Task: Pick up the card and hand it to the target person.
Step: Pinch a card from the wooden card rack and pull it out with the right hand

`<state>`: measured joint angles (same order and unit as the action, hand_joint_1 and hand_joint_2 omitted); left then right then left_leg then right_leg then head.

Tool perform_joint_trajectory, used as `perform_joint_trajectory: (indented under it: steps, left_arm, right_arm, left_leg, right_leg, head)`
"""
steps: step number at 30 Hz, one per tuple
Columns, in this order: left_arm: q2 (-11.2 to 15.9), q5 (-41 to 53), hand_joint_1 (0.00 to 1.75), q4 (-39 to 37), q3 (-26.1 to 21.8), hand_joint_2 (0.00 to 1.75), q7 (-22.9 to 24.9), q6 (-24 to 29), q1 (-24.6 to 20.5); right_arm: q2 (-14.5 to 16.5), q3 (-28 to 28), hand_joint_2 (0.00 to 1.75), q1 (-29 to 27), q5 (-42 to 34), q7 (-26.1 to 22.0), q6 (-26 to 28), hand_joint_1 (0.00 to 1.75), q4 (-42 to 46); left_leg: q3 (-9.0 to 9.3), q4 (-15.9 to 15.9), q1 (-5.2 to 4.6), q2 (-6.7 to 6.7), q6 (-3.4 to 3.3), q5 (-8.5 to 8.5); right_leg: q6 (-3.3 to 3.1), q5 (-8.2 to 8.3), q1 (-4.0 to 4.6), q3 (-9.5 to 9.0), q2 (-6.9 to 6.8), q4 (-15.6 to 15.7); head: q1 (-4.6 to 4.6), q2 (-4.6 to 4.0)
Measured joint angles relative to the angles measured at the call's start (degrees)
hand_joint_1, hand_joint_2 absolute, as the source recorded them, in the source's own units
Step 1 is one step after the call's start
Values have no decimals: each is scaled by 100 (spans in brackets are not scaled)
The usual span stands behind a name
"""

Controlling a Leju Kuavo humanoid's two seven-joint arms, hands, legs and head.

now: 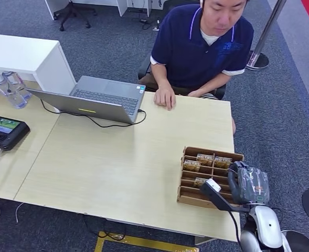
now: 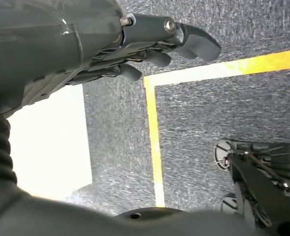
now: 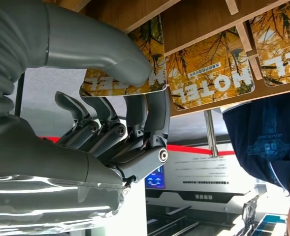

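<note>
A brown cardboard card box (image 1: 183,178) with several slots stands at the table's near right corner, with yellow cards (image 1: 204,159) standing in it. My right hand (image 1: 247,184) is down over the box's right end. In the right wrist view the hand (image 3: 128,128) pinches one yellow "HOTEL" card (image 3: 156,54), thumb on one face and fingers behind it, while the card still stands in its slot beside another card (image 3: 210,73). The target person (image 1: 202,42), in a dark blue polo shirt, sits across the table with one hand (image 1: 164,97) on it. My left hand (image 2: 150,44) hangs over the carpet, holding nothing.
An open grey laptop (image 1: 101,100) with its cable lies at the table's far left. A black handheld screen (image 1: 4,131) and plastic bottles (image 1: 12,89) are on the adjoining table. Bare tabletop (image 1: 117,163) stretches between the box and the person.
</note>
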<state>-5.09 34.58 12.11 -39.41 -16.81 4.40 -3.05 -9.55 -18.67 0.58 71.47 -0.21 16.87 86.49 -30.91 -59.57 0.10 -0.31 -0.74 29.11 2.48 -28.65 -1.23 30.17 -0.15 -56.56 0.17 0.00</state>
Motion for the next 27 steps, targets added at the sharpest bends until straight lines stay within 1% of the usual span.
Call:
perform_joint_trajectory:
  steps: [18,21,27]
  left_arm:
    - [6,-3,0,0,-3,175,15,6,0]
    - [6,-4,0,0,-14,175,19,5,0]
    - [6,3,0,0,-104,175,22,1,0]
  right_arm:
    - [0,7,175,73,-57,-29,19,159,75]
    - [-7,23,175,102,-353,-182,-53,159,115]
    - [-118,179,175,240,-1314,-648,-365,159,425]
  left_leg:
    - [-2,0,0,0,0,0]
    - [-3,0,0,0,0,0]
    - [-2,0,0,-1,0,0]
  right_leg:
    - [0,0,0,1,0,0]
    - [0,0,0,1,0,0]
    - [0,0,0,1,-1,0]
  head:
    - [0,0]
    - [0,0]
    - [1,0]
